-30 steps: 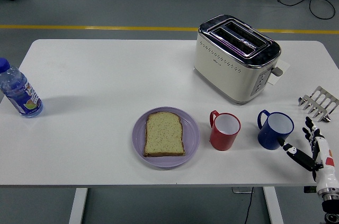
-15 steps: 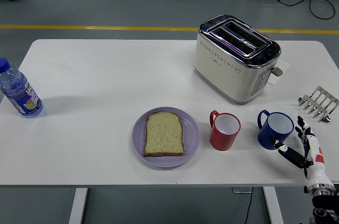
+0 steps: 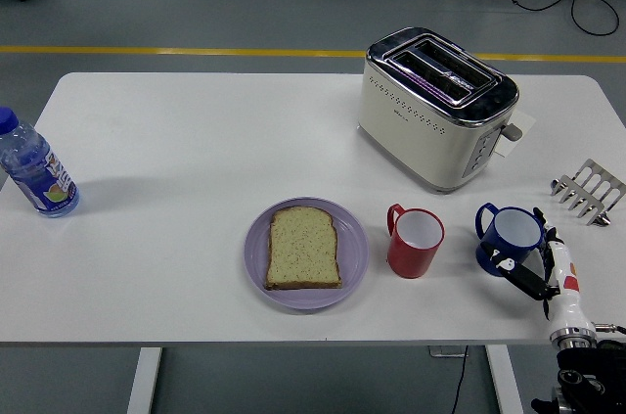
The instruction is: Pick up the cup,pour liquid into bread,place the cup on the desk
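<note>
A blue cup (image 3: pixel 509 236) stands on the white table (image 3: pixel 176 140) at the right, handle to the left. My right hand (image 3: pixel 528 259) reaches in from the lower right corner and brackets the cup. Its thumb lies at the cup's front wall and its other fingers (image 3: pixel 543 241) stand by the right side, still spread. A red cup (image 3: pixel 416 242) stands upright left of the blue one. One slice of bread (image 3: pixel 304 248) lies on a lilac plate (image 3: pixel 256 259) left of the red cup. My left arm is out of view.
A cream toaster (image 3: pixel 437 106) stands behind the cups. A metal rack (image 3: pixel 588 191) sits at the table's right edge, close to my right hand. A water bottle (image 3: pixel 35 168) stands at the far left.
My right hand has moved left from the table's right front corner until it reached the blue cup. The cups, plate and bread have not moved.
</note>
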